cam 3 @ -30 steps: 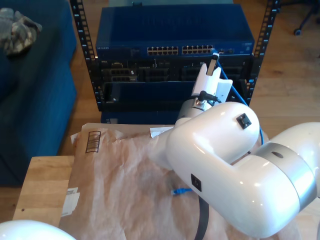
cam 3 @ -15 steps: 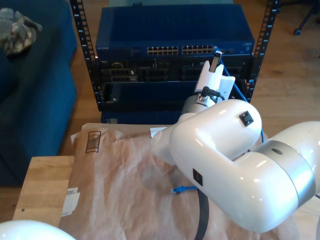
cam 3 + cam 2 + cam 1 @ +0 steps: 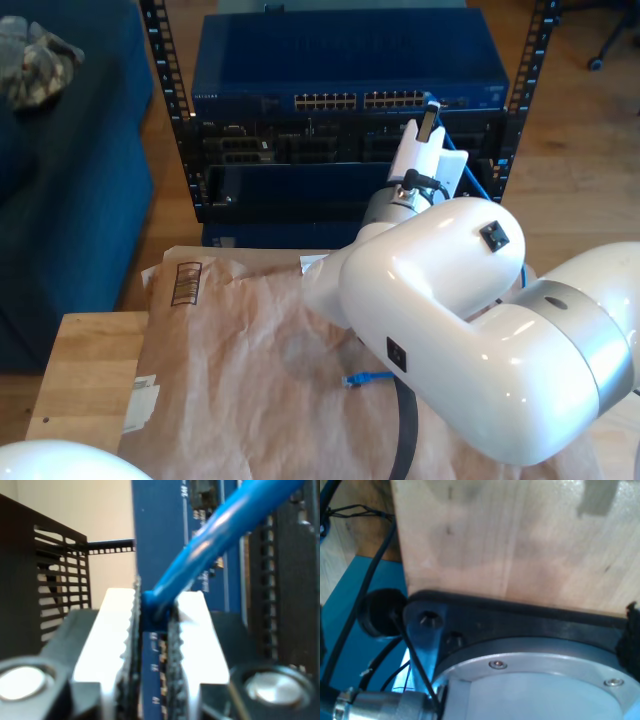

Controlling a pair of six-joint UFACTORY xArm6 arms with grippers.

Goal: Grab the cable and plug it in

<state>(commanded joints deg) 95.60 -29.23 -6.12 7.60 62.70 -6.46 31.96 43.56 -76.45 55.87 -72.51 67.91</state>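
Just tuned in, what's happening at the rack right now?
My second gripper is shut on the blue cable near one end and holds it up at the blue network switch, by the end of the port row toward the exterior view's right. The cable's other plug lies loose on the brown paper.

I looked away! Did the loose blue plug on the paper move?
No. The loose plug stayed about where it was, judged against the paper.

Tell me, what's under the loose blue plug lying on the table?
Crinkled brown paper lies under the cable's loose plug. The paper hides whatever is beneath it there.
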